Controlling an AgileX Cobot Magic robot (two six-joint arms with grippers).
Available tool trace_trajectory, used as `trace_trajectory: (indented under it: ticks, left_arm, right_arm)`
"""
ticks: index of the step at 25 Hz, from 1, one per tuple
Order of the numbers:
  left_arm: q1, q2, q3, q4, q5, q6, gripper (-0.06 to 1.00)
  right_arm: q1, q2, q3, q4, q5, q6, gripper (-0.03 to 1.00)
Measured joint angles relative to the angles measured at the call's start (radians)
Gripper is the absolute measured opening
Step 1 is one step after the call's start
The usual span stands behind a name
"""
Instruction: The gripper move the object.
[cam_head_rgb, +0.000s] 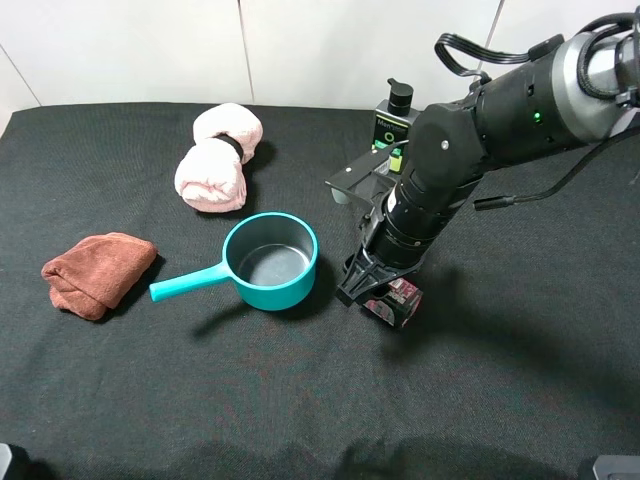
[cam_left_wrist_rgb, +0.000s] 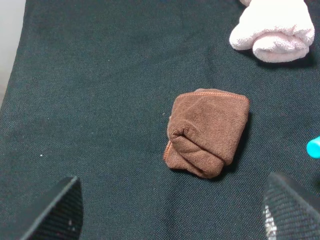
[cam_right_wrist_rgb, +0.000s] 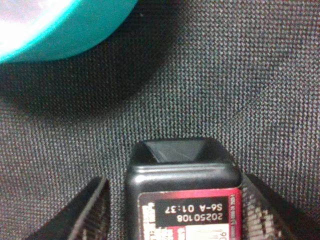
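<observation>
The object (cam_head_rgb: 400, 298), a small black box with a pink-and-white label, lies on the black cloth just right of the teal pot (cam_head_rgb: 270, 262). My right gripper (cam_head_rgb: 375, 290) reaches down over it from the right arm. In the right wrist view the object (cam_right_wrist_rgb: 182, 200) sits between the two fingers (cam_right_wrist_rgb: 92, 210), and a narrow gap shows on one side, so the jaws stand slightly open around it. The pot's rim (cam_right_wrist_rgb: 60, 30) is close ahead of it. My left gripper (cam_left_wrist_rgb: 172, 215) is open, held well back from a brown cloth (cam_left_wrist_rgb: 207, 132) and tilted towards it, with nothing between its fingers (cam_left_wrist_rgb: 55, 210).
A brown folded cloth (cam_head_rgb: 97, 272) lies at the left. A rolled pink towel (cam_head_rgb: 218, 158) lies at the back. A black pump bottle (cam_head_rgb: 397, 120) with a green label stands behind the right arm. The pot's handle points left.
</observation>
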Motion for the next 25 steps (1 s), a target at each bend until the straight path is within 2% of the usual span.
trace_trajectory:
  ticks: [16, 25]
  left_arm:
    - [0.0, 0.0, 0.0, 0.0, 0.0, 0.0, 0.77]
    - [0.0, 0.0, 0.0, 0.0, 0.0, 0.0, 0.77]
  right_arm:
    - [0.0, 0.0, 0.0, -0.003, 0.0, -0.02, 0.59]
    - [0.0, -0.026, 0.0, -0.018, 0.026, -0.022, 0.61]
